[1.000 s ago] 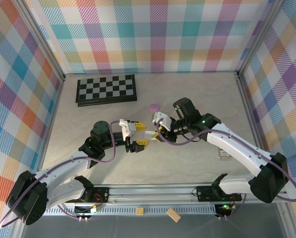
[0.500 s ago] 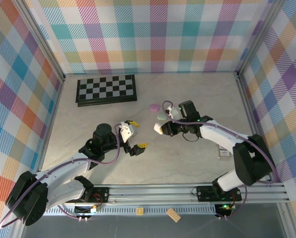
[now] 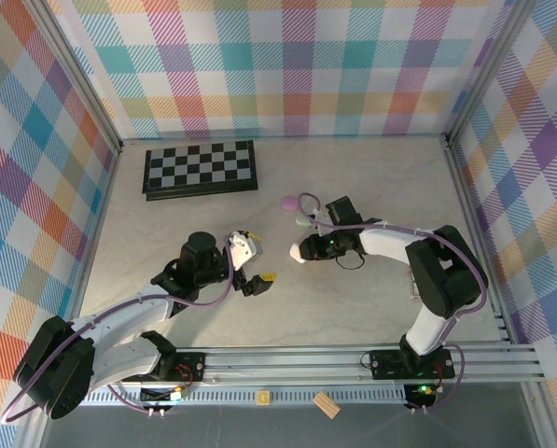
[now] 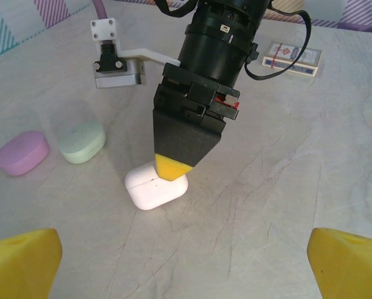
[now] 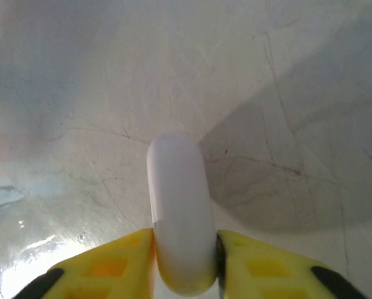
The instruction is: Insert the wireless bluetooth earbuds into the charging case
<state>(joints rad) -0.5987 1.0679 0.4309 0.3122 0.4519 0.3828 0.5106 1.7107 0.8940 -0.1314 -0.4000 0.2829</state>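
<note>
A white charging case (image 4: 156, 187) lies closed on the table. My right gripper (image 3: 306, 248) reaches down over it, a yellow fingertip (image 4: 172, 168) on its top. In the right wrist view the case (image 5: 179, 205) stands between the yellow fingers (image 5: 111, 261). The left finger touches it and a thin dark gap shows at the right one, so my right gripper (image 5: 184, 265) is slightly open. My left gripper (image 3: 257, 257) is wide open and empty, a short way left of the case, its gap (image 4: 186, 268) over bare table. The earbuds are hidden.
A purple case (image 4: 22, 152) and a mint green case (image 4: 81, 141) lie just beyond the white one. A folded chessboard (image 3: 201, 168) sits at the back left. A card box (image 4: 291, 57) lies behind the right arm. A wooden block (image 3: 326, 403) rests below the rail.
The right gripper has carried the white case from between the two grippers down to the table and loosened on it. The left gripper has opened wide and drawn back to the left.
</note>
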